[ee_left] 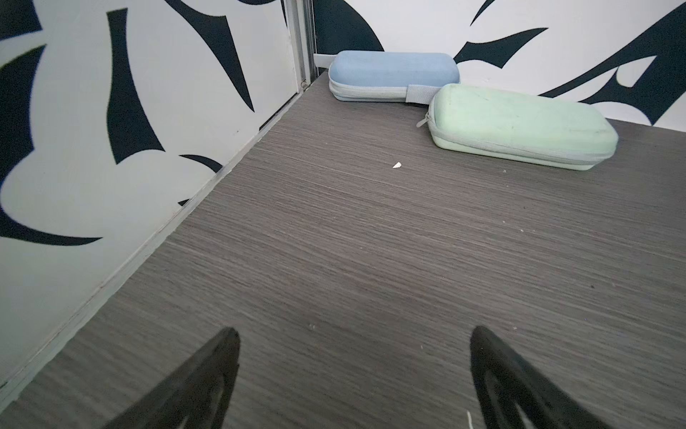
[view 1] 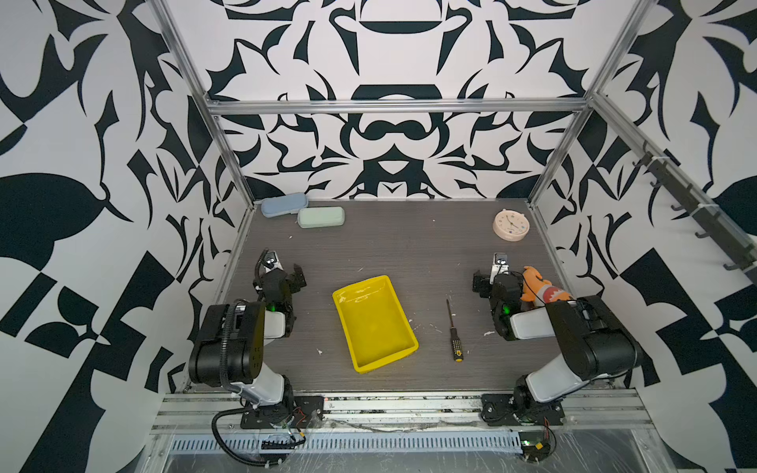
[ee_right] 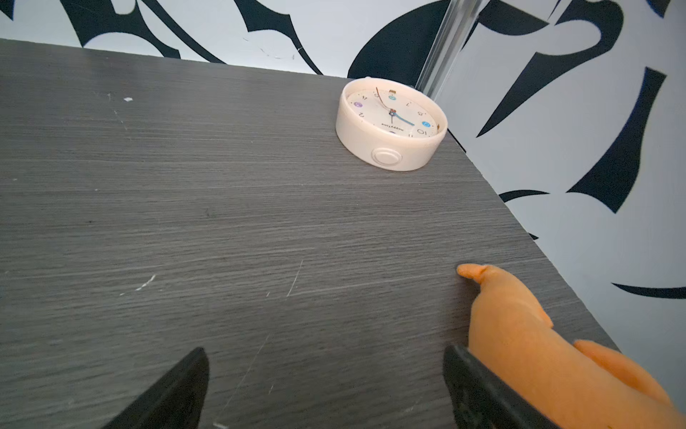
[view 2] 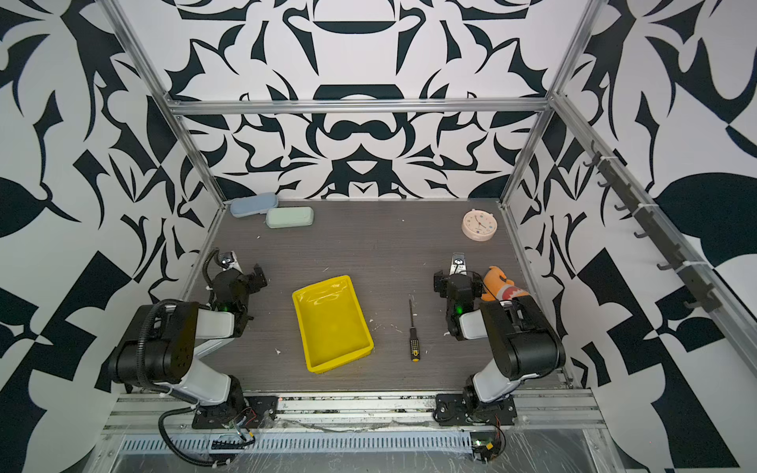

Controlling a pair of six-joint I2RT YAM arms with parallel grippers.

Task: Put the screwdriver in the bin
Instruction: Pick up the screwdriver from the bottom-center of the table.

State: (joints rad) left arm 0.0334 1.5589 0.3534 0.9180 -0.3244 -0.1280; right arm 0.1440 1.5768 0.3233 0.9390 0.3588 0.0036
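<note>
Right gripper (ee_right: 326, 351): jaws fully spread, empty, one finger just beside an orange plush toy (ee_right: 519, 334). Left gripper (ee_left: 354, 330): spread, empty. Screwdriver (view 1: 453, 331) lies flat on the table (view 1: 409, 254), right of the bin (view 1: 375, 327), not touching it; tip points to the far edge, handle to the near edge.

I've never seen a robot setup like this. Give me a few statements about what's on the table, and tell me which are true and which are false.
1. The slim black-handled screwdriver lies inside the shallow yellow plastic bin. False: it lies on the grey table beside the bin, apart from it.
2. The left gripper and right gripper are both open and empty. True.
3. The pale blue case is stacked on the pale green case. False: both rest on the table, next to each other.
4. The round cream clock lies face up. True.
5. An orange plush toy lies beside the right gripper. True.
</note>
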